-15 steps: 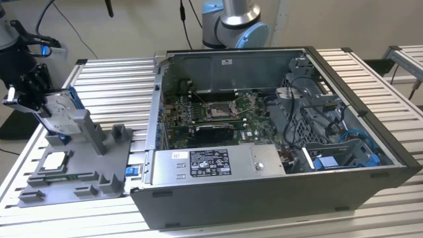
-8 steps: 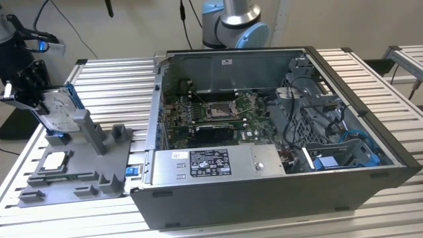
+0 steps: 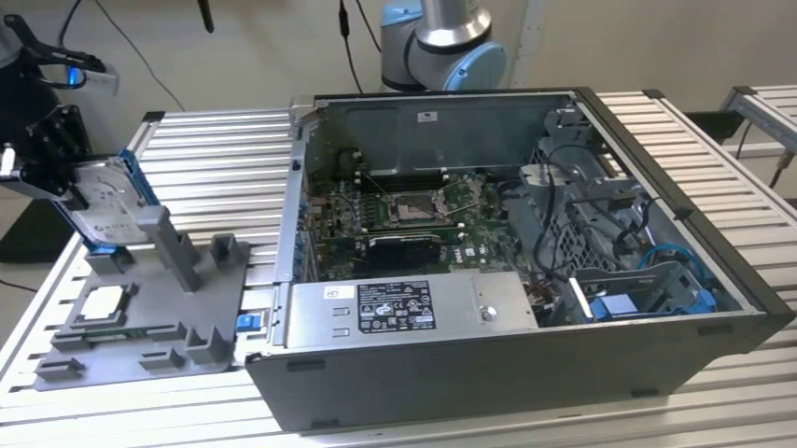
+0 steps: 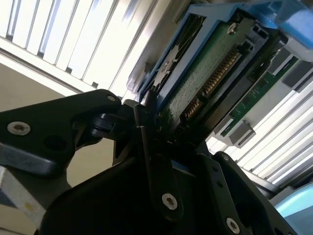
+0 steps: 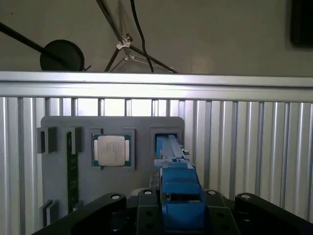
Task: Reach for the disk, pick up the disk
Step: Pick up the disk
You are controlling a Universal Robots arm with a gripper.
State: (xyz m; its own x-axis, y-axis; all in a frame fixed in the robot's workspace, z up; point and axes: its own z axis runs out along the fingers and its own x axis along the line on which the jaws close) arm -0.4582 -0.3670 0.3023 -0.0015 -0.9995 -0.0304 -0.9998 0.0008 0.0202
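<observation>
Standing disk (image 5: 172, 159) clamped in the tool (image 5: 179, 201).

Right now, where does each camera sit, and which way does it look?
Exterior view: off the arm, looking down on the computer case, tray; arm, gripper show.
First wrist view: on the wrist, facing along the disk to the tray; gripper shows.
Second wrist view: wrist, close beside the disk; gripper shows.
Shared: gripper clamping the disk.
</observation>
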